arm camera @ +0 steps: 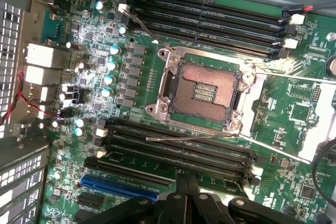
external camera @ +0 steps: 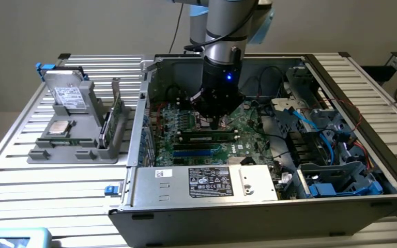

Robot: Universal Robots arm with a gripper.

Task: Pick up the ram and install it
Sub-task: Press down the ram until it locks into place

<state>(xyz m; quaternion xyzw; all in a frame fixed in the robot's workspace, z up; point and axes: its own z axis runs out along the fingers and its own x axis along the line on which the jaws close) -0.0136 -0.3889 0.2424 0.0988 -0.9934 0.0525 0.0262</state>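
Where the arm reaches down into the open computer case (external camera: 364, 155) in the exterior view, the gripper (external camera: 216, 125) has its fingers pressed together with nothing between them, its tip just over the ram (external camera: 209, 138). The ram is a long, thin green stick with a row of dark chips, seated on edge along the black slots of the motherboard (external camera: 184, 121), just behind the blue slots (external camera: 195, 151). I cannot tell whether the tip touches it. A white label (external camera: 211, 182) on the power supply (external camera: 254, 181) carries print too small to read. To the exterior view's left, a grey holder (external camera: 74, 147) carries a metal drive (external camera: 67, 95).

From the wrist, the closed fingertips (arm camera: 186, 190) hang over the black memory slots (arm camera: 178, 148), beside the bare processor socket (arm camera: 202, 92) and one blue slot (arm camera: 118, 187).
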